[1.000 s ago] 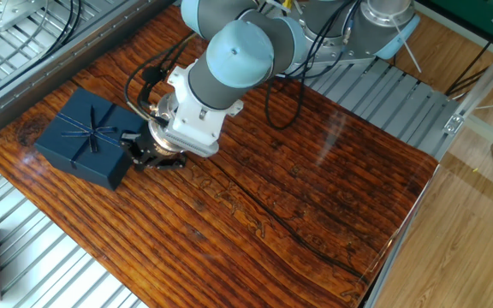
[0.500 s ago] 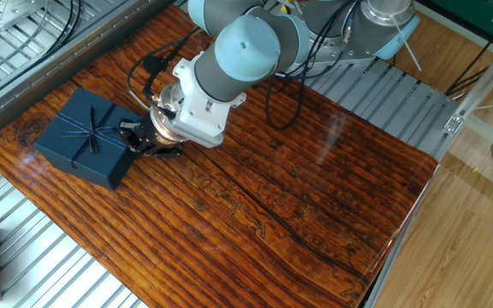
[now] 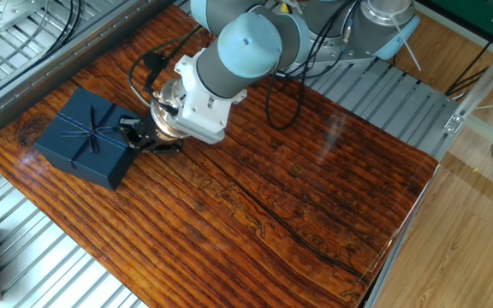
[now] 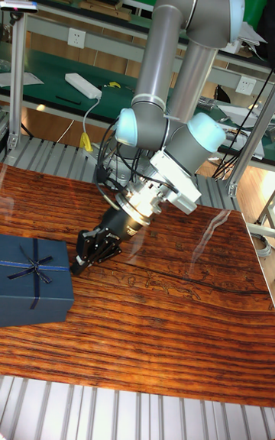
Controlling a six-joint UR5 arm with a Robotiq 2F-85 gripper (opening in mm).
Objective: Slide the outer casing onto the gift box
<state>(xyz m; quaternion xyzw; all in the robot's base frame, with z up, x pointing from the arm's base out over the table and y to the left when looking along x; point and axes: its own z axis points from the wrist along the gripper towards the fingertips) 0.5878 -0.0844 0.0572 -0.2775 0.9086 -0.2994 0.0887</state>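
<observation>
Resting flat at the counter's (image 3: 298,188) left end, outer casing (image 3: 84,137) with bow up, no brown tray visible, so gift box seemingly sheathed already. Hovering just beside its right edge, jaws (image 3: 135,137); closed. Little apparently left.

Outer casing (image 3: 82,139): navy square sleeve, flat on surface at 9 o'clock (near the edge), thin ribbon cross with small bow on top (image 4: 32,266). Gift box not separately visible; can't tell if inside.
</observation>
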